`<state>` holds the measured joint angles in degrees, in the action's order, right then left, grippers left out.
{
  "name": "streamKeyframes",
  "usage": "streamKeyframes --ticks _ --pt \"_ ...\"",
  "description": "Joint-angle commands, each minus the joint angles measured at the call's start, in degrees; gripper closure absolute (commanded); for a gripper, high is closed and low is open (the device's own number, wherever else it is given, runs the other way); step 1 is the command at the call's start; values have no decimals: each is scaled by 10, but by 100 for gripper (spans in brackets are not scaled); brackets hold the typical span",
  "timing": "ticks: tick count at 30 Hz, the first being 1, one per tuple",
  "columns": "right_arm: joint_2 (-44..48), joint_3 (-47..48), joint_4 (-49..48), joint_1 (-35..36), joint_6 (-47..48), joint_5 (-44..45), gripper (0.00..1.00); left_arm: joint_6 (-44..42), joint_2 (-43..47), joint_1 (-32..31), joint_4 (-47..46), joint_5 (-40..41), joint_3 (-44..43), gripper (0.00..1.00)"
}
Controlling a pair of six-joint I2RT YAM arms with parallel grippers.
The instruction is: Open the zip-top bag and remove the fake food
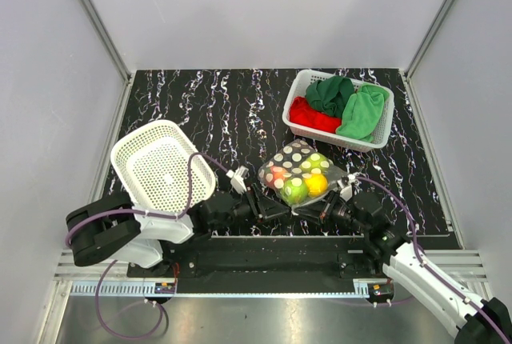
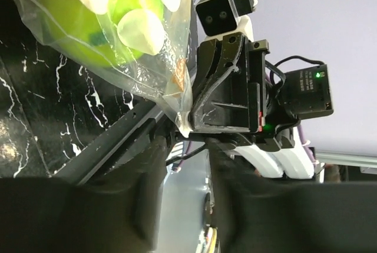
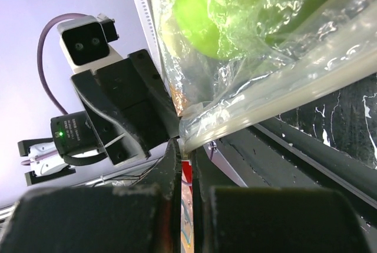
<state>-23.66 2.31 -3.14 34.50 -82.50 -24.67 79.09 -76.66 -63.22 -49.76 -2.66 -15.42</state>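
Note:
The zip-top bag (image 1: 298, 170), clear with white dots, lies near the table's front edge. It holds the fake food: a green apple (image 1: 294, 192), a yellow fruit (image 1: 317, 185), an orange-pink peach (image 1: 278, 176) and a second green apple (image 1: 317, 161). My right gripper (image 1: 318, 210) is shut on the end of the bag's zip strip (image 3: 259, 109); its fingers (image 3: 187, 150) pinch it tightly. My left gripper (image 1: 278, 210) faces it from the left. Its jaws (image 2: 182, 147) stand apart, with the bag's corner (image 2: 184, 117) just beyond their tips. Green fruit shows through the plastic (image 2: 82, 23).
An empty white perforated basket (image 1: 160, 166) stands at the left beside my left arm. A second white basket (image 1: 376, 140) at the back right holds red and green cloths. Grey walls close in the table on three sides.

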Motion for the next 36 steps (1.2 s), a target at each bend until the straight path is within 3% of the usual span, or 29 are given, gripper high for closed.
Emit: streamKeyframes --ticks 1,7,13,19,22,23,25,26,36 --pt "22 -1 1 0 6 -2 100 9 -31 6 -44 -9 -25 43" --pt "77 12 58 0 23 -14 100 44 -96 10 -93 -43 -66 29" --pt "89 9 63 0 30 -39 100 96 -180 9 -198 -63 -90 28" --pt "100 34 89 0 44 -37 100 110 -194 11 -221 -61 -87 43" --pt "110 40 110 1 46 -29 100 108 -187 13 -219 -58 -76 64" --pt "113 39 113 0 45 -25 100 106 -185 14 -220 -56 -74 78" --pt "122 35 117 0 38 -21 100 106 -182 15 -220 -55 -74 88" --pt "127 35 118 0 36 -17 100 104 -180 15 -216 -54 -73 100" --pt "175 39 186 0 -15 82 100 70 -135 17 -188 -53 -60 100"
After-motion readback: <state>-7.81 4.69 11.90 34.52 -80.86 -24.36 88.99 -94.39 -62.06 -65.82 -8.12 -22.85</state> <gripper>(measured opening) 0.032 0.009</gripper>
